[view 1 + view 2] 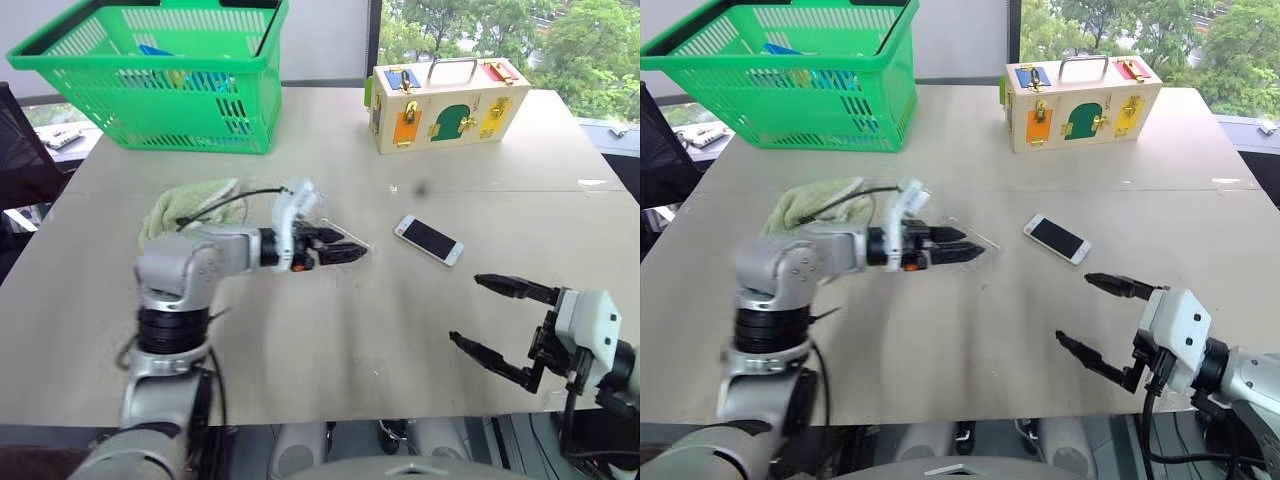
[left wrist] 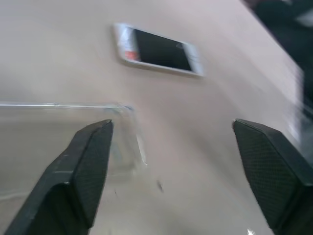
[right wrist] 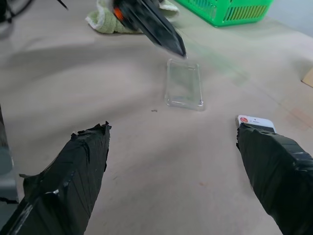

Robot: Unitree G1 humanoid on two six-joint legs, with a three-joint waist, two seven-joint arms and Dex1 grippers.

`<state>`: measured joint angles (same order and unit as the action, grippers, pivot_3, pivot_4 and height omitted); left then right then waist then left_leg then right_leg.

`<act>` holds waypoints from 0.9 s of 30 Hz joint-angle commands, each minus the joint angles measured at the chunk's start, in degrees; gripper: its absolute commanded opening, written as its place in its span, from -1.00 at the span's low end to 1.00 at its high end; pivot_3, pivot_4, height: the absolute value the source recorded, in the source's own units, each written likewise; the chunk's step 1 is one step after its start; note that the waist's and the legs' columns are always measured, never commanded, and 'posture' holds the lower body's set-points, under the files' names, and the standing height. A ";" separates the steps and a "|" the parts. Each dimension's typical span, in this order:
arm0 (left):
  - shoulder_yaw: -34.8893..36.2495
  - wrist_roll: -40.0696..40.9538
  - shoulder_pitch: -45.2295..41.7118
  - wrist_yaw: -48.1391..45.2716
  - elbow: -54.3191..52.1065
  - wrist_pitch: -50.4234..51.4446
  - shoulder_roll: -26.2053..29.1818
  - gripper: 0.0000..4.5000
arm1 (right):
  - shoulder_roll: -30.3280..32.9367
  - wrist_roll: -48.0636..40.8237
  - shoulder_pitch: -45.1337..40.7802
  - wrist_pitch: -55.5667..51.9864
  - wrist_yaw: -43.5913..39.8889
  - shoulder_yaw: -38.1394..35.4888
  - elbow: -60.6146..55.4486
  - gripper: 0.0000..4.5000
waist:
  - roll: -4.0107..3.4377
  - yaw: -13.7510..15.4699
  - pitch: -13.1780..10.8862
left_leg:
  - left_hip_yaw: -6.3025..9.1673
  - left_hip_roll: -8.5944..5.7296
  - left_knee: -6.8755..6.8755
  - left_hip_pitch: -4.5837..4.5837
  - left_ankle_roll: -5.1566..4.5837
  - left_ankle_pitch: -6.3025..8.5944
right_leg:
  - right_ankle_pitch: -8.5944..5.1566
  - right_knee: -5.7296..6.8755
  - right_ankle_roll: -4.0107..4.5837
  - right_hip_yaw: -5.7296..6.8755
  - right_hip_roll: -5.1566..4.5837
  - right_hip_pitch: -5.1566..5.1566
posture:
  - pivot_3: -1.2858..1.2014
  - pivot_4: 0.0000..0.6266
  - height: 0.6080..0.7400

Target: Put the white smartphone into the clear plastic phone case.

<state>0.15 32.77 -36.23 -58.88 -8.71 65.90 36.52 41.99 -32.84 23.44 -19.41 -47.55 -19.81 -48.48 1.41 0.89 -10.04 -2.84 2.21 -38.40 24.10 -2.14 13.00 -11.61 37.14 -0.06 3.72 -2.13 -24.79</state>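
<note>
Phone (image 1: 429, 240) is seen lying flat and screen-up on the tabletop (image 1: 330, 340), near the middle and a little to the robot's right, turned at a slant, with nothing touching it. The case (image 3: 184, 90) is seen lying flat on the tabletop to the left of the phone, apart from it; in the right wrist view its clear shell and raised rim are made out, empty. The left gripper (image 1: 345, 251) is held just over the case, pointing toward the phone; its tips are seen near the far end of the case in the right wrist view. In the left wrist view its two fingers (image 2: 83, 171) are seen spread well apart, with one finger over a corner of the case and nothing clamped between them. Whether that finger touches the case cannot be told. The right gripper (image 1: 490, 318) is held above the near right part of the tabletop, its fingers spread wide and nothing held; the phone's end is seen just past one finger in the right wrist view. A green basket (image 1: 160, 80) is placed at the far left of the tabletop, a wooden box (image 1: 447, 103) with latches at the far right, and a pale green cloth (image 1: 185, 210) behind the left arm.
</note>
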 commanded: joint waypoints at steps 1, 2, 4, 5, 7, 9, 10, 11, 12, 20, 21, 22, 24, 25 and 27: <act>-6.42 -6.16 -2.81 -15.73 11.36 -21.05 5.19 0.74 | -0.57 0.19 -0.42 0.85 1.02 0.99 -1.88 1.00 | -0.01 0.21 0.00 | -0.01 -0.01 0.00 0.00 0.00 0.00 | 0.00 0.00 0.00 0.01 -0.03 0.00 | 0.03 -0.52 1.00; -9.13 -9.64 -3.95 -19.29 15.98 -28.35 6.14 0.74 | -0.75 0.44 -0.25 0.95 1.25 1.32 -2.07 1.00 | -0.03 0.59 0.01 | -0.01 -0.04 -0.01 -0.01 0.00 0.00 | 0.00 0.00 0.00 0.01 -0.11 0.03 | 0.03 -0.52 1.00; -13.12 -15.21 -7.02 -23.93 24.75 -40.57 5.98 0.74 | -1.26 0.89 0.53 1.16 1.76 1.64 -2.70 1.00 | -0.03 0.94 0.02 | -0.01 -0.07 -0.01 -0.01 0.00 0.00 | 0.00 -0.05 0.00 0.00 -0.23 0.06 | 0.03 -0.52 1.00; -14.35 -17.26 -8.88 -24.74 29.09 -45.09 4.92 0.74 | -1.58 1.08 0.99 1.19 2.08 1.72 -3.04 1.00 | -0.03 1.41 0.02 | -0.02 -0.07 -0.01 0.01 -0.01 0.00 | 0.00 -0.09 0.00 0.00 -0.44 0.06 | 0.03 -0.52 1.00; -16.59 -20.81 -12.84 -26.70 37.92 -53.29 2.08 0.74 | -2.17 1.78 2.00 1.35 2.75 2.01 -3.81 1.00 | -0.02 1.68 0.02 | 0.01 -0.07 -0.03 0.17 -0.02 0.00 | 0.00 -0.15 0.00 0.09 -0.47 0.00 | 0.03 -0.52 1.00; -18.34 -24.26 -16.12 -27.37 45.74 -60.61 -0.82 0.74 | -2.66 2.29 2.71 1.38 3.43 2.34 -4.44 1.00 | -0.02 1.73 0.02 | 0.06 -0.07 -0.09 0.46 -0.03 -0.01 | 0.01 -0.22 -0.01 0.18 -0.38 -0.13 | 0.03 -0.52 1.00; -19.27 -26.16 -17.65 -27.58 49.60 -64.52 -2.28 0.74 | -2.84 2.54 2.98 1.33 3.80 2.52 -4.84 1.00 | 0.00 1.80 0.03 | 0.05 -0.07 -0.10 0.57 -0.04 -0.01 | 0.01 -0.24 -0.02 0.19 -0.22 -0.21 | 0.03 -0.52 1.00; -20.09 -27.92 -19.18 -27.60 53.44 -67.97 -3.71 0.74 | -3.06 2.68 3.27 1.25 4.19 2.61 -5.24 1.00 | 0.01 1.70 0.03 | 0.04 -0.08 -0.13 0.65 -0.04 -0.01 | 0.01 -0.26 -0.03 0.15 -0.16 -0.25 | 0.03 -0.52 1.00; -20.67 -29.63 -20.91 -27.12 57.62 -70.65 -5.33 0.74 | -3.25 2.87 3.57 1.16 4.56 2.69 -5.66 1.00 | 0.02 1.60 0.03 | -0.02 -0.09 -0.13 0.67 -0.08 0.02 | 0.02 -0.28 -0.03 0.12 -0.12 -0.26 | 0.03 -0.52 1.00; -23.16 -38.83 -27.30 -27.66 74.86 -82.58 -10.79 -0.23 | -3.72 3.25 6.17 0.33 6.81 2.21 -8.82 1.00 | 0.05 1.23 0.05 | -0.07 -0.03 -0.13 0.57 -0.11 0.04 | 0.06 -0.21 -0.11 0.16 0.14 -0.30 | 0.03 -0.52 1.00; -22.51 -38.70 -27.54 -28.11 75.48 -82.21 -10.91 -0.45 | -3.87 3.30 6.40 0.26 7.22 2.26 -9.17 1.00 | 0.05 1.26 0.06 | -0.05 -0.02 -0.13 0.55 -0.11 0.04 | 0.06 -0.17 -0.10 0.16 0.13 -0.29 | 0.03 -0.52 1.00; -21.79 -38.38 -27.64 -28.60 75.71 -81.63 -10.90 -0.64 | -3.98 3.32 6.58 0.21 7.52 2.34 -9.43 1.00 | 0.06 1.27 0.07 | -0.04 0.01 -0.14 0.51 -0.11 0.04 | 0.02 -0.13 -0.04 0.16 0.13 -0.27 | 0.03 -0.52 1.00; -20.34 -37.37 -27.41 -29.86 74.86 -79.64 -10.62 -0.99 | -4.12 3.58 6.87 0.15 7.91 2.71 -9.74 1.00 | 0.05 1.24 0.07 | 0.00 0.03 -0.17 0.49 -0.11 0.04 | 0.02 -0.09 -0.04 0.17 0.13 -0.25 | 0.03 -0.52 1.00; -19.07 -35.96 -27.03 -30.78 73.26 -76.55 -10.60 -0.99 | -4.13 3.89 6.91 0.18 8.03 3.07 -9.71 1.00 | 0.05 1.22 0.07 | 0.00 0.03 -0.21 0.49 -0.11 0.04 | 0.02 -0.05 -0.04 0.17 0.13 -0.25 | 0.03 -0.52 1.00; -16.47 -32.86 -25.77 -31.80 68.03 -67.62 -10.71 -0.99 | -4.06 4.41 6.69 0.17 8.25 3.70 -9.39 1.00 | 0.05 1.11 0.07 | 0.00 0.05 -0.34 0.53 -0.11 0.04 | 0.03 0.03 -0.04 0.16 0.12 -0.25 | 0.03 -0.52 1.00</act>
<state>-18.65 -2.77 -62.31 -89.34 63.18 -7.62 25.56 37.92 -28.80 30.17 -19.72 -39.73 -16.29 -56.16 1.46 2.00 -9.98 -2.85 2.26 -38.78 24.64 -2.25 13.05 -11.59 37.18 -0.09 3.87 -2.02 -25.04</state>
